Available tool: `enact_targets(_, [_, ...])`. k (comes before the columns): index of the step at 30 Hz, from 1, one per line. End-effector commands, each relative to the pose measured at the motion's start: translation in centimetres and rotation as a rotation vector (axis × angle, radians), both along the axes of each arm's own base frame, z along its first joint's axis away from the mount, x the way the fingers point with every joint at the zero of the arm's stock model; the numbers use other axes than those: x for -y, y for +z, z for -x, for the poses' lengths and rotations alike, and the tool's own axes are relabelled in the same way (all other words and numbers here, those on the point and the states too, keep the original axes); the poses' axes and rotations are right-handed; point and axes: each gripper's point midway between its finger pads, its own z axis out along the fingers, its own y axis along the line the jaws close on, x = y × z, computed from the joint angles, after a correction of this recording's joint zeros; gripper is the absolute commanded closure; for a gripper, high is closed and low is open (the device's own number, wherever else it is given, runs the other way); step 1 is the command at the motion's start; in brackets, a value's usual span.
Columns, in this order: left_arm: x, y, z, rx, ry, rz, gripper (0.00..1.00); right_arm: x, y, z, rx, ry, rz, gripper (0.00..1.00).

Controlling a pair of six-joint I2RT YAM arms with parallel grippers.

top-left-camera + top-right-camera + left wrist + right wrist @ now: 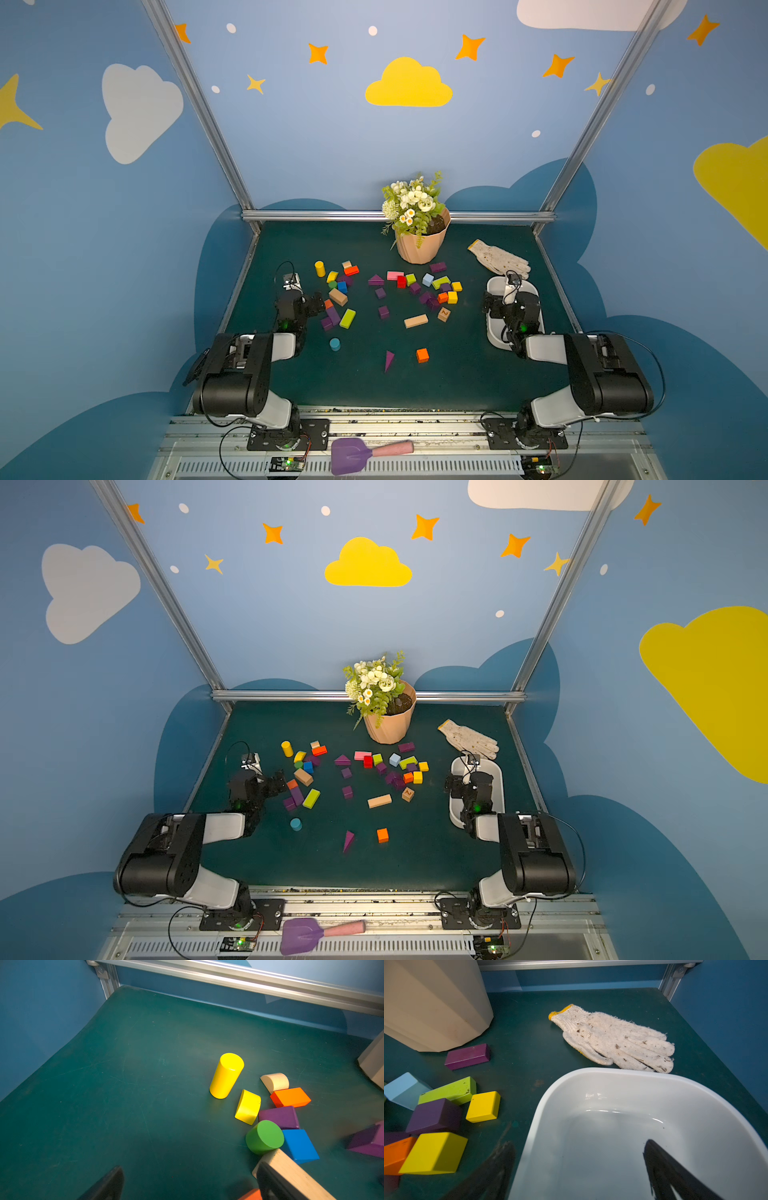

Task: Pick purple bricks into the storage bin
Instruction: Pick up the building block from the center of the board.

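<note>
Several purple bricks lie scattered among the coloured blocks on the green mat: an oblong (437, 267) by the pot, a triangle (375, 280), a cube (383, 311), a wedge (388, 360) towards the front, and two (331, 318) close to my left gripper (308, 302). That gripper is open and holds nothing, with one finger (270, 1184) in front of a wooden block (291, 1174). My right gripper (579, 1144) hangs open across the left wall of the white storage bin (612, 1080), which shows no brick inside. Another purple oblong (467, 1056) and a cube (433, 1115) lie beside the bin.
A peach flowerpot (419, 247) with flowers stands at the back centre. A dirty white glove (498, 257) lies behind the bin. A purple spade with pink handle (353, 455) rests on the front rail. Yellow, green, blue, orange and wooden blocks mix with the purple ones.
</note>
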Motion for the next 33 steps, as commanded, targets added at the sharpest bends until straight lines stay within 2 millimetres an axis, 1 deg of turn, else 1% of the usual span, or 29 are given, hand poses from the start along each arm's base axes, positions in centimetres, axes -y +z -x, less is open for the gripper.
enact_targets(1, [-0.36, 0.68, -0.74, 0.026, 0.015, 0.0, 0.0, 0.01, 1.07, -0.91, 0.037, 0.005, 0.0, 0.03])
enact_targets(33, [-0.37, 0.67, -0.78, 0.026, 0.012, 0.011, 0.0, -0.04, 1.13, -0.95, 0.038, 0.006, 0.001, 0.03])
